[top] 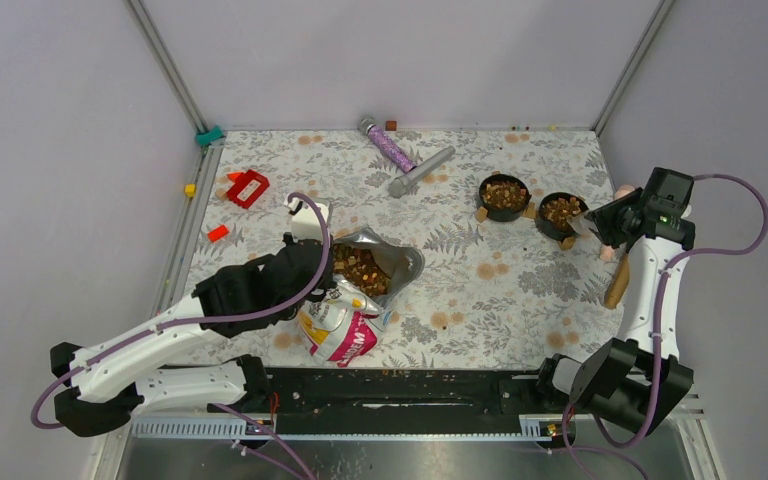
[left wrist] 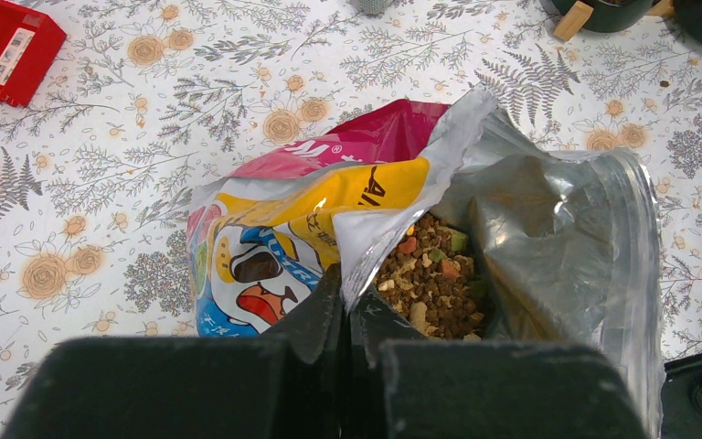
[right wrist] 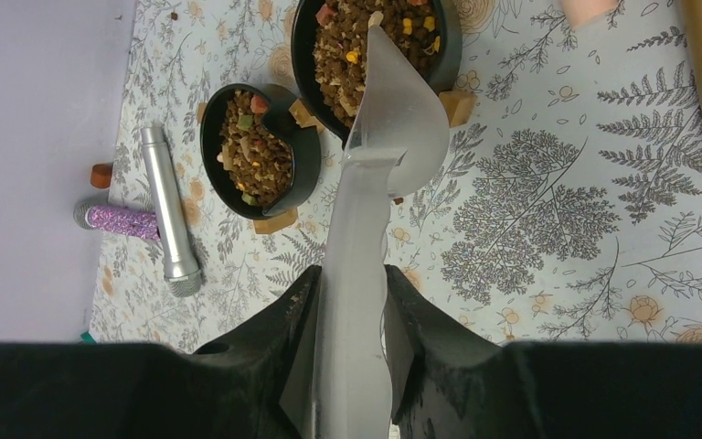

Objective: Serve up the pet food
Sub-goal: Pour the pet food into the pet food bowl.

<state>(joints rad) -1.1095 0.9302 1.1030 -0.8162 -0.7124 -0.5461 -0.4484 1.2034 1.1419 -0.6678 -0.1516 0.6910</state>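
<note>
Pet food (right wrist: 251, 137) in both black bowls (right wrist: 303, 160)

Lab robot cell: plain walls (top: 390, 60), aluminium frame posts (top: 165, 60), floral-covered table (top: 480, 300).

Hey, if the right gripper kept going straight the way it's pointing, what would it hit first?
Probably the nearer black bowl of kibble: the scoop in the right gripper points at it, tip over its rim; height unclear.
</note>
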